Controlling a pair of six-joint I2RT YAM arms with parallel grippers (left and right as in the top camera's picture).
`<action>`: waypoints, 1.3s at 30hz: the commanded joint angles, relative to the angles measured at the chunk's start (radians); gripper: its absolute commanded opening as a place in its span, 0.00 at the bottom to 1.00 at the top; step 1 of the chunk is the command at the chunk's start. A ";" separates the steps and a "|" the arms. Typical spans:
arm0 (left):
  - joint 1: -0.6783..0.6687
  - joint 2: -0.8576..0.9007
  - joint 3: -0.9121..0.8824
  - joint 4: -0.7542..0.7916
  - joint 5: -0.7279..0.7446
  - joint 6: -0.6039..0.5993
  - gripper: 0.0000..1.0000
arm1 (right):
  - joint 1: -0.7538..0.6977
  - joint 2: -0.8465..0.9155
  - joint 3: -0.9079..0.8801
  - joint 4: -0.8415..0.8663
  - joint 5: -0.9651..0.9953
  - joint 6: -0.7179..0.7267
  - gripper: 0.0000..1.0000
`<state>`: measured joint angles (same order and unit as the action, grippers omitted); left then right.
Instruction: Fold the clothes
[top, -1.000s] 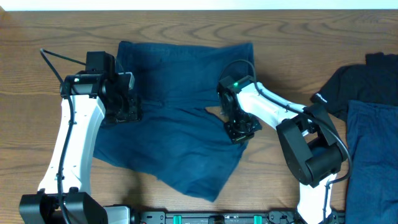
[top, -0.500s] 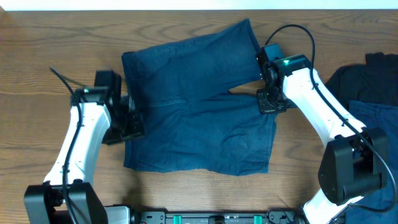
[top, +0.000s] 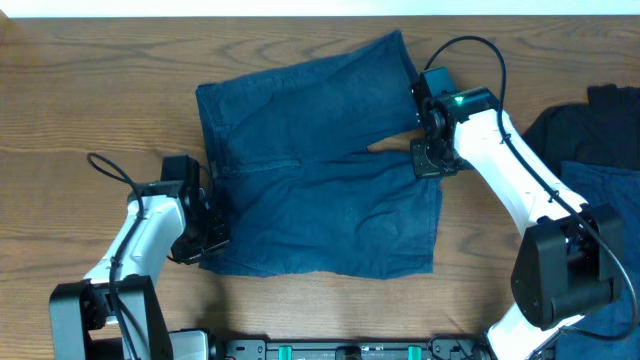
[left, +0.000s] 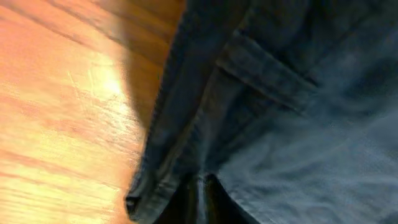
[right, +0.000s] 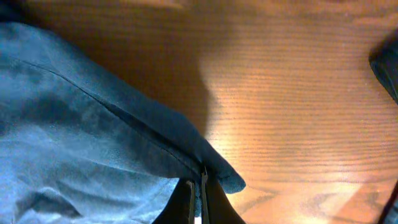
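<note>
The blue denim shorts (top: 320, 170), spread at the centre of the wooden table (top: 80, 100), could slip free or bunch mid-fold, since each arm appears to pinch only a thin strip of hem. An uneven lift would likely drag the cloth askew. The fabric lies mostly flat and slightly rumpled, waistband to the left, legs to the right with a notch of bare wood between them. The left gripper (top: 208, 240) is closed on the near-left corner. The right gripper (top: 428, 160) is clamped on the right edge beside the notch. More dark clothes (top: 590, 130) wait at the far right.
</note>
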<state>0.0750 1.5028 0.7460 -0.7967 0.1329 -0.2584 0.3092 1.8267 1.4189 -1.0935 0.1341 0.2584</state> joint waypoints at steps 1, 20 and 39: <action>0.004 0.001 -0.016 0.010 -0.153 -0.019 0.06 | -0.003 0.005 -0.016 0.022 0.010 0.019 0.01; 0.068 0.000 -0.013 0.017 0.010 0.014 0.25 | -0.072 0.009 -0.064 -0.291 -0.216 0.018 0.61; 0.068 0.000 -0.013 -0.008 0.145 0.161 0.44 | -0.013 0.003 -0.407 -0.175 -0.412 -0.051 0.48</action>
<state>0.1406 1.5028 0.7368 -0.8036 0.2626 -0.1242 0.3016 1.8320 1.0126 -1.2984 -0.2756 0.2432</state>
